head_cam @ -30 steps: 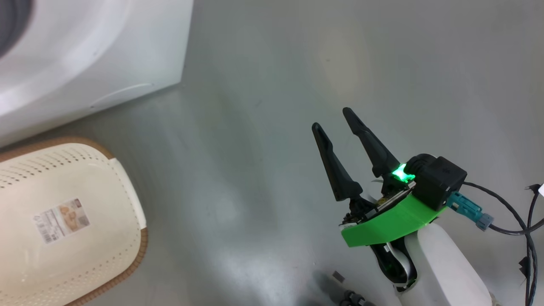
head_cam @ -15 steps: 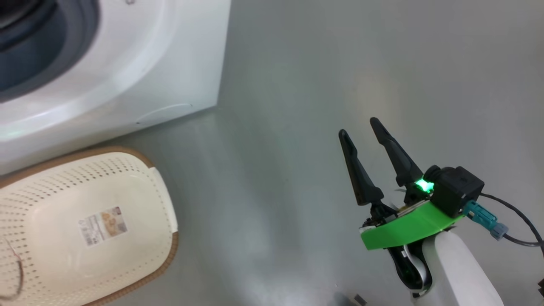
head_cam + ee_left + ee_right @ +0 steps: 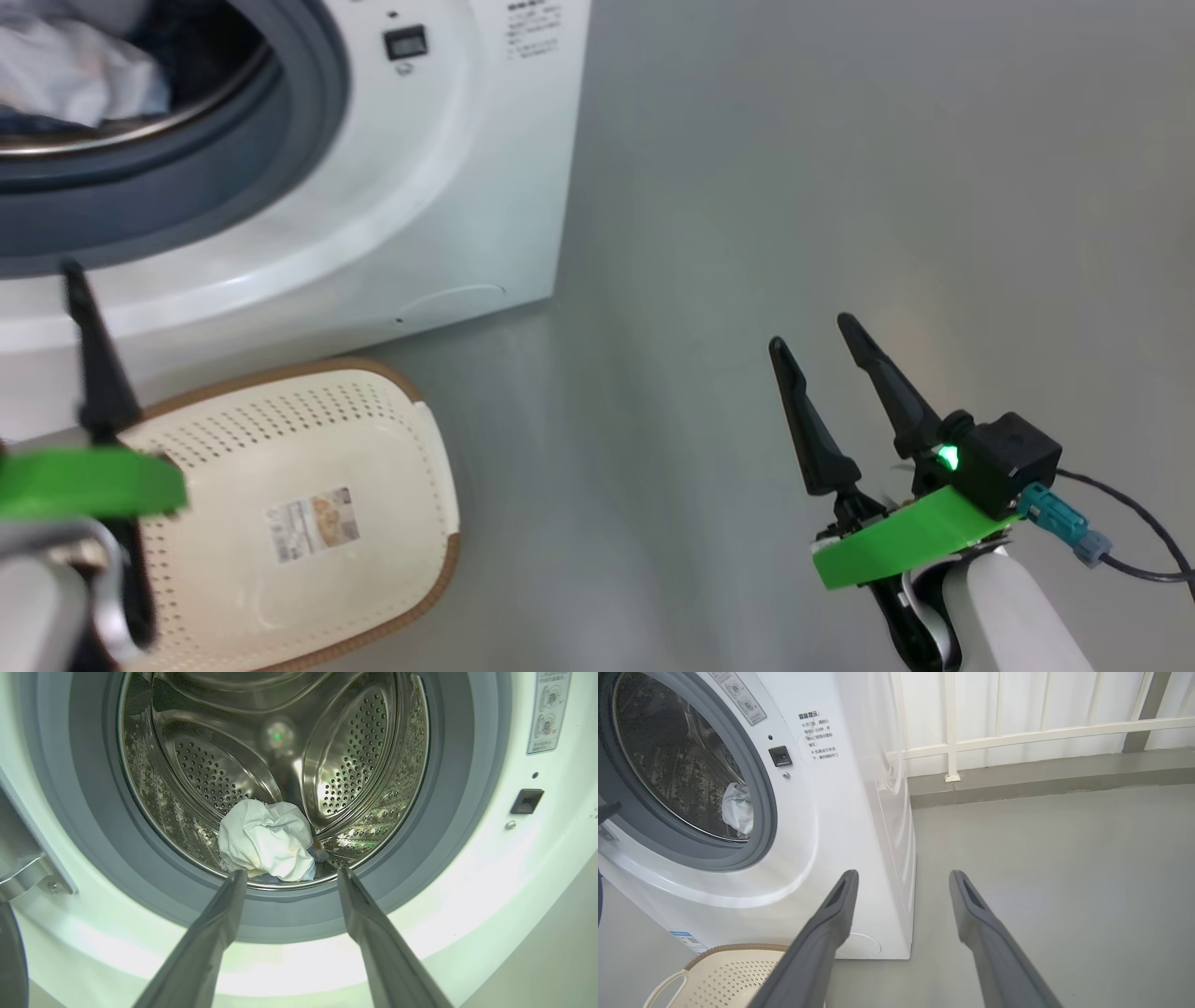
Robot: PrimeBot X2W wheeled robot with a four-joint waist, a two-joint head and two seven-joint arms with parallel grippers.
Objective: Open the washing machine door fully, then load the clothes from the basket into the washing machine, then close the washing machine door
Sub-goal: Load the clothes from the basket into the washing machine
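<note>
A: Is the loading done?
B: Seems so. The basket (image 3: pixel 280 429), at 7 o'clock in the head view, holds nothing. The clothes (image 3: pixel 266 840) lie in the washer (image 3: pixel 448 187) drum, at 11 o'clock.
A: Grippers?
B: Left gripper (image 3: pixel 290 873) and right gripper (image 3: pixel 812 332) are both spread, holding nothing. Closing the door remains.

Bright, even light; soft shadows.
Green glow on washing machine (image 3: pixel 467 896) front; steel drum (image 3: pixel 210 765) glints; left green wrist mount (image 3: pixel 84 481) blurred.

Head camera downward over basket (image 3: pixel 373 439), both wrists facing washing machine (image 3: pixel 490 868)
</note>
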